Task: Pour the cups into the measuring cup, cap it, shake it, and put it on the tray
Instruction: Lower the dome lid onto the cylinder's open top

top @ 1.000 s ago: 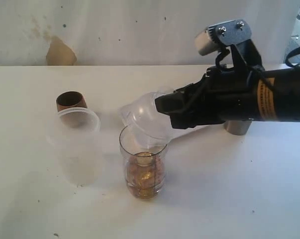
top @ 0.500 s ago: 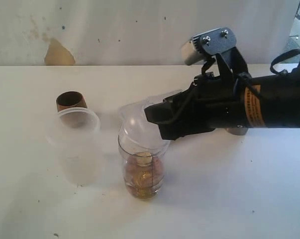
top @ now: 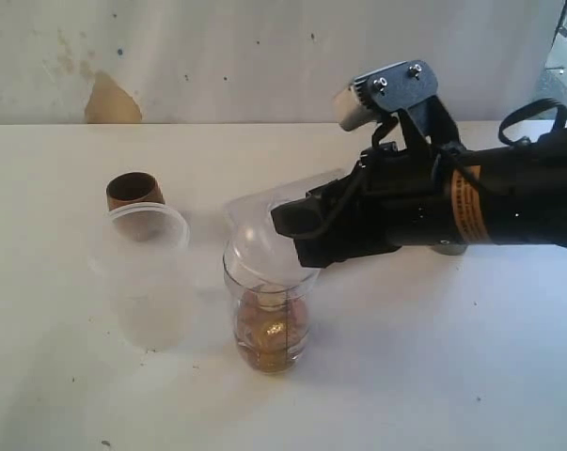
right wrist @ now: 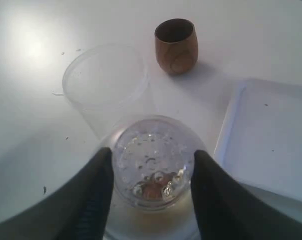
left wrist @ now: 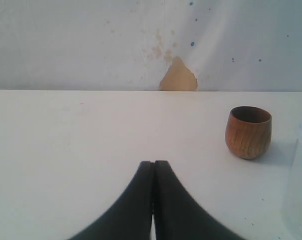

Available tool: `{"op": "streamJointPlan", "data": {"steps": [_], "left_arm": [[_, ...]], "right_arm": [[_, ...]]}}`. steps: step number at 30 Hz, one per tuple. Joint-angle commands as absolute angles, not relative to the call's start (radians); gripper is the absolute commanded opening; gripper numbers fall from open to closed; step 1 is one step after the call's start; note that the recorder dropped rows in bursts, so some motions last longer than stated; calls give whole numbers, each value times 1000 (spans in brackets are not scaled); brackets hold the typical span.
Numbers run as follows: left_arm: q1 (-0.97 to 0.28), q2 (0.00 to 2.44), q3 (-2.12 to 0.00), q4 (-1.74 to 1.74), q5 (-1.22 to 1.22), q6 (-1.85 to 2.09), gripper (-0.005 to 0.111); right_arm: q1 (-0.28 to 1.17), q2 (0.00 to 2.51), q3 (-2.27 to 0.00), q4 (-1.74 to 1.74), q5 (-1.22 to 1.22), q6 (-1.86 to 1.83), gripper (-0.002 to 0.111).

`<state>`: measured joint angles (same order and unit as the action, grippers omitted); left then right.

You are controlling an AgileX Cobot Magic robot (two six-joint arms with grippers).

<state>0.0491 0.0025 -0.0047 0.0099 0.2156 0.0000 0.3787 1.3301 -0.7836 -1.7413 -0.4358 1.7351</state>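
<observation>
- Black right gripper is holding a clear domed lid on the clear plastic measuring cup.
- Brown wooden cup is standing behind a frosted plastic cup.

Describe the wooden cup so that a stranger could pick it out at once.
On the white table, look at the left side of the exterior view. Right behind the tall frosted plastic cup stands the wooden cup, upright and open-mouthed. It is the only brown, round-bellied vessel; its neighbours are see-through plastic.
</observation>
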Motion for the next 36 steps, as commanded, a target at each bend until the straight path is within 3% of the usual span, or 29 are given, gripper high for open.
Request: {"op": "streamJointPlan", "data": {"steps": [1, 8, 11, 17, 20, 33, 35, 36], "left_arm": [[48, 0, 0, 8, 211, 0, 0], [48, 0, 0, 8, 211, 0, 0], [48, 0, 0, 8, 211, 0, 0], [48, 0, 0, 8, 211, 0, 0], [48, 0, 0, 8, 211, 0, 0], [48, 0, 0, 8, 211, 0, 0], [48, 0, 0, 8, 211, 0, 0], [48, 0, 0, 8, 211, 0, 0]], "right_arm": [[380, 1345, -781, -1744, -415, 1723, 0], [380, 1345, -781, -1744, -443, 1723, 4], [380, 1345, -783, -1744, -475, 1723, 18], [380, 1345, -783, -1744, -471, 1731, 60], [380, 1345, -789, -1744, -476, 1731, 71], [380, 1276, -825, -1744, -494, 1733, 73], [380, 1267, -825, -1744, -496, 1755, 70], [380, 1267, -825, -1744, -492, 1758, 59]]}}
